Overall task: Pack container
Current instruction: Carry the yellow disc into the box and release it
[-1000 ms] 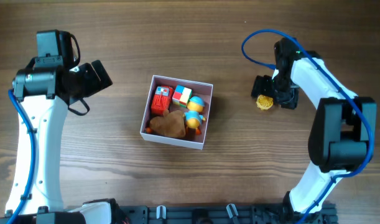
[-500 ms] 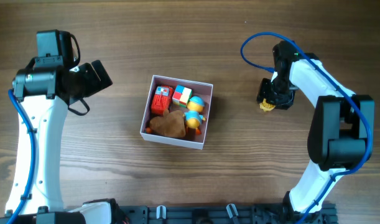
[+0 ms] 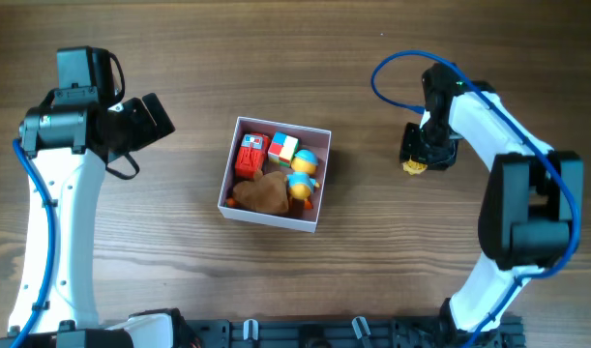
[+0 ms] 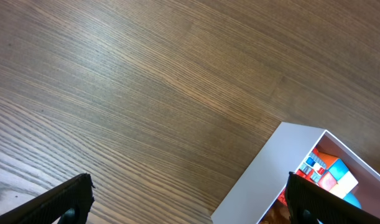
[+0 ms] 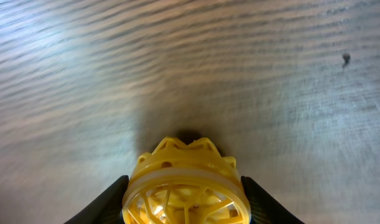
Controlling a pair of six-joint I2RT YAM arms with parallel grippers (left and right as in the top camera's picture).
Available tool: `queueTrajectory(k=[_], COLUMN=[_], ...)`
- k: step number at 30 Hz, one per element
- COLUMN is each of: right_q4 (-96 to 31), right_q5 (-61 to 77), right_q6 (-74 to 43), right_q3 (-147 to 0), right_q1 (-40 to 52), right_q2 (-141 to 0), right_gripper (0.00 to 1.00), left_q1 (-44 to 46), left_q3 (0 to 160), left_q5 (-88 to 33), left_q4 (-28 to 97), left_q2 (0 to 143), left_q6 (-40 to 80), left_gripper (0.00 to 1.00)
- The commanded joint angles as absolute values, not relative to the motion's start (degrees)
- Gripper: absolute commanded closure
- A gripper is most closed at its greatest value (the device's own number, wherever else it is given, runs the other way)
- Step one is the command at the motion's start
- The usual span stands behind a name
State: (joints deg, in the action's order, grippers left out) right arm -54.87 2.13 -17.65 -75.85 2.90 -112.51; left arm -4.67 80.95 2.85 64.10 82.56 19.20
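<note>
on the wooden bench [image 3: 372, 58], seemingly pinching a yellow toy [image 5: 186, 183] in the right end effector [image 3: 413, 159], with the container [image 3: 272, 220] well apart leftward.

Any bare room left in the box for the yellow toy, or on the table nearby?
The box is crowded: red block, cube, blue-yellow figure and brown toy cover nearly all its floor. Bare table lies between box and right pincer holding the yellow toy, and between box and left pincer.

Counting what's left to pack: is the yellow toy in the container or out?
Out. The yellow toy is well right of the container, over bare table, in the right gripper.
</note>
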Motion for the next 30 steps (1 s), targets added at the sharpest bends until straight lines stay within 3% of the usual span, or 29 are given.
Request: queueTrajectory(k=[1, 6, 10, 15, 21, 22, 24, 25, 30], right_q4=[-56.10, -54.92, -55.11, -55.44, -57.47, -57.14, -56.12, -55.68, -54.50], right_q5=[2.70, 2.66, 2.72, 2.76, 4.58, 4.56, 4.56, 4.56, 2.76], right_q6=[-11.77, 4.49, 13.78, 13.30, 13.30, 13.32, 13.32, 13.34, 13.10], right_q3=[-81.82, -84.75, -84.73, -84.73, -84.73, -84.73, -84.73, -84.73, -84.79], right_q1=[7.46, 22.26, 35.53, 40.69, 40.75, 40.75, 40.64, 40.64, 40.64], right_q2=[-103.09, -93.69, -95.00, -100.51, -109.75, -110.41, -110.80, -110.80, -110.78], right_gripper=[0.95, 0.96, 0.96, 0.95, 0.86, 0.82, 0.51, 0.30, 0.27], left_q1=[-4.99, -4.99, -4.99, -4.99, -4.99, -4.99, -4.99, -4.99, -4.99], left_q3=[80.55, 80.55, 80.55, 80.55, 80.55, 80.55, 80.55, 80.55, 80.55], left_q5=[1.96, 1.96, 1.96, 1.96, 1.96, 1.96, 1.96, 1.96, 1.96], left_q4=[64.01, 64.01, 64.10, 64.14, 64.12, 64.12, 64.12, 64.12, 64.12], left_q2=[82.96, 82.96, 82.96, 82.96, 82.96, 82.96, 82.96, 82.96, 82.96], left_q6=[18.26, 18.26, 18.26, 18.26, 18.26, 18.26, 18.26, 18.26, 18.26], left_gripper=[0.00, 0.00, 0.00, 0.00, 0.00, 0.00, 0.00, 0.00, 0.00])
